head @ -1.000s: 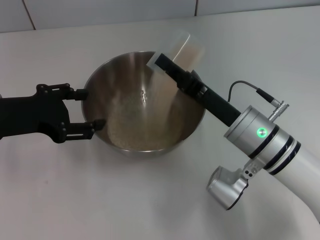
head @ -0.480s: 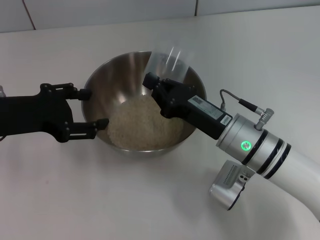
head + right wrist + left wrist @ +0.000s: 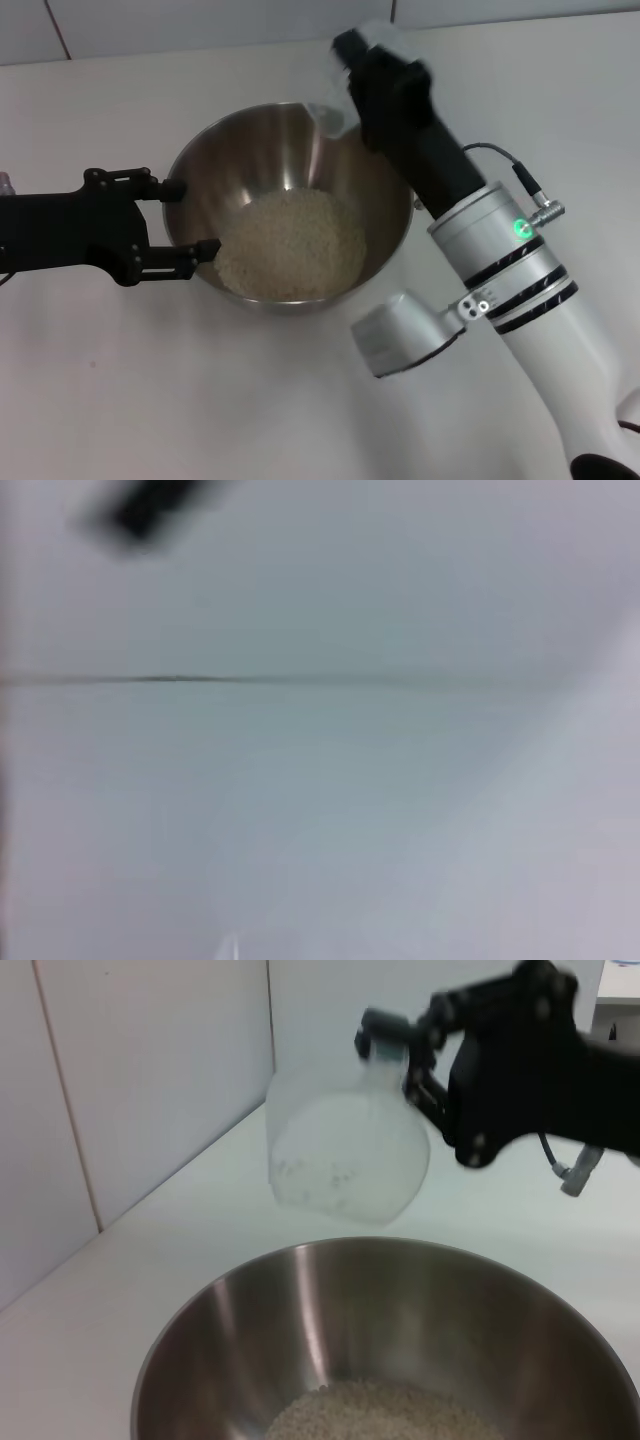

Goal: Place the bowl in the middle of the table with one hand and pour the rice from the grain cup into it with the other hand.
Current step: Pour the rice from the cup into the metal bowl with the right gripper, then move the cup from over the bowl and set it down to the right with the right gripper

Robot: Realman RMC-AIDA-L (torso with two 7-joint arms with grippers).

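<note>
- The table (image 3: 150,400) spreads white across the near part of the head view, with the silver-white right arm (image 3: 520,300) rising from the near right corner.
- The left gripper (image 3: 185,217) reaches in from the left edge at mid-depth. Its black fingers (image 3: 195,248) are spread apart, one on each side of a stretch of the bowl's left rim; whether they touch the steel I cannot tell.
- The bowl (image 3: 200,170) stands upright about the middle of the table, just right of that gripper.
- The rice (image 3: 290,245) lies as a pale mound on the bowl's bottom, towards its near side. In the left wrist view the same grains (image 3: 385,1415) show low inside the shiny wall (image 3: 300,1310).
- The right gripper (image 3: 350,75) is raised above the bowl's far right rim, its black body slanting up and away from the arm's wrist.
- It is clenched on the grain cup (image 3: 335,100), which hangs tilted over the far edge of the bowl. From the left wrist view the cup (image 3: 345,1155) is clear of the bowl, with only a few grains clinging inside, and the right gripper's fingers (image 3: 385,1035) grip it at its upper side.
- Beyond the table stands a white tiled wall (image 3: 150,1060).
</note>
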